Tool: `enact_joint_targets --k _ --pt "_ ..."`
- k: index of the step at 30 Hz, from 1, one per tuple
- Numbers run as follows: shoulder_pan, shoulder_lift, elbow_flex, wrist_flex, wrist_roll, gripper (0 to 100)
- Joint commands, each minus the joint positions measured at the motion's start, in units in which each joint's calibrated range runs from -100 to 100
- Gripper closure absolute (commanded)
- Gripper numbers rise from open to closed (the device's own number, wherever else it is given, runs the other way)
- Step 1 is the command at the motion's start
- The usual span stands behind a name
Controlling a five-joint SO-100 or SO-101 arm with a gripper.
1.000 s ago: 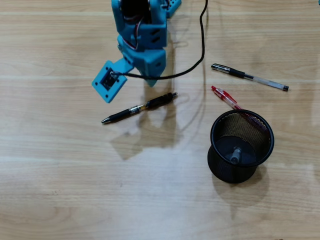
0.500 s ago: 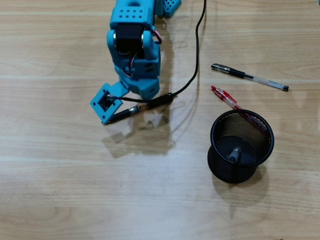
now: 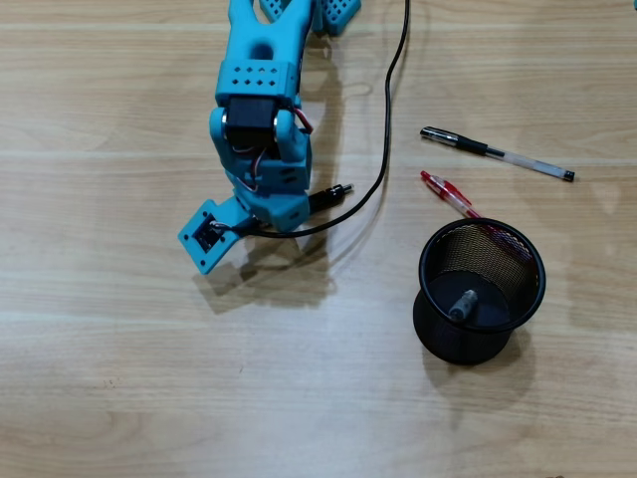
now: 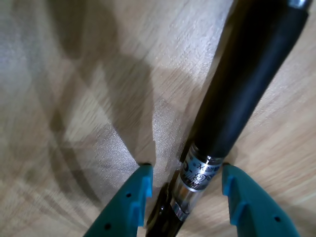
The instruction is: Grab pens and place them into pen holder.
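Teal tool (image 4: 186, 170) spread wide astride the black pen (image 4: 232, 94) on wooden table (image 4: 74, 74).

In the overhead view we see the holder (image 3: 482, 291) right of centre, two pens (image 3: 496, 153) (image 3: 448, 193) behind it, one pen (image 3: 464, 304) inside.

Light wooden table (image 3: 119, 378), planks running side to side; lying flat on it: black pen (image 4: 237, 94), mostly hidden overhead; clear-barrelled pen (image 3: 496, 153); red pen (image 3: 447, 192) beside it; black mesh pen holder (image 3: 481, 291) standing upright.
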Motion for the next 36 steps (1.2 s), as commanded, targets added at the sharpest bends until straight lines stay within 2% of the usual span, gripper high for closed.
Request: enact_joint_targets --k 1,3,7,18,24,36 --pt "0.76 0.45 -0.94 -0.47 -0.10 83" --pt "0.85 0.28 -0.94 -0.47 -0.05 85" --pt "0.85 0.11 -0.94 -0.10 0.06 99" --pt "2.22 -2.19 -2.66 0.35 2.99 98" --pt "2.77 -10.17 -2.38 0.63 4.92 98" --pt "0.76 -30.89 -2.20 9.47 8.22 98"
